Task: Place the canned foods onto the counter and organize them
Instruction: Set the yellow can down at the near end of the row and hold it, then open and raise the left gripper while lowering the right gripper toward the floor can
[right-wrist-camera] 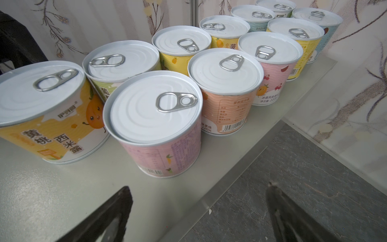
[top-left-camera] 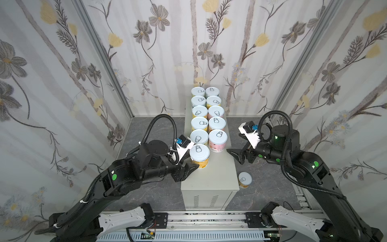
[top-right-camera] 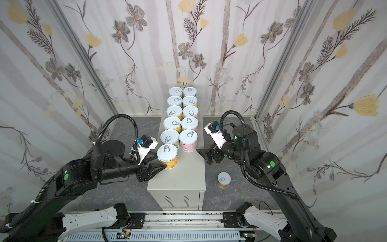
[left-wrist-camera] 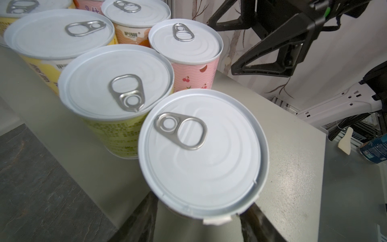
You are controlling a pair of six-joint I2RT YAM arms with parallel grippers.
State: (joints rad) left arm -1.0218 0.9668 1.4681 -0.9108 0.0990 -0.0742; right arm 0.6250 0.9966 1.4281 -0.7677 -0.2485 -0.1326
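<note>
In both top views there are twelve canned foods [top-left-camera: 209,117]. Eleven stand upright on the pale surface [top-left-camera: 211,182] in two touching columns, six on the left and five on the right. A lone can [top-left-camera: 245,179] stands on the dark marbled floor [top-left-camera: 146,194], just right of the surface near its near end. Floral walls [top-left-camera: 62,83] close in the left, far and right sides. The left arm reaches in low from the near left, its forearm almost level. The left gripper [top-left-camera: 193,162] has its fingers clenched around the orange-labelled can [top-left-camera: 199,156] at the near end of the left column. The right arm bends in from the right. The right gripper [top-left-camera: 235,143] points left over the surface's right edge, just beside the nearest pink can [top-left-camera: 218,139], with its fingers spread and empty. The left wrist view shows six lids. The grasped can fills the foreground with a dark finger on each side of its base, and I cannot tell whether that base rests on the surface. A green-labelled can [left-wrist-camera: 116,83] touches it on the far side. The right wrist view shows all eleven cans on the surface. The two released fingers [right-wrist-camera: 104,220] are well apart, one over the surface and one over the floor, and touch nothing.
</note>
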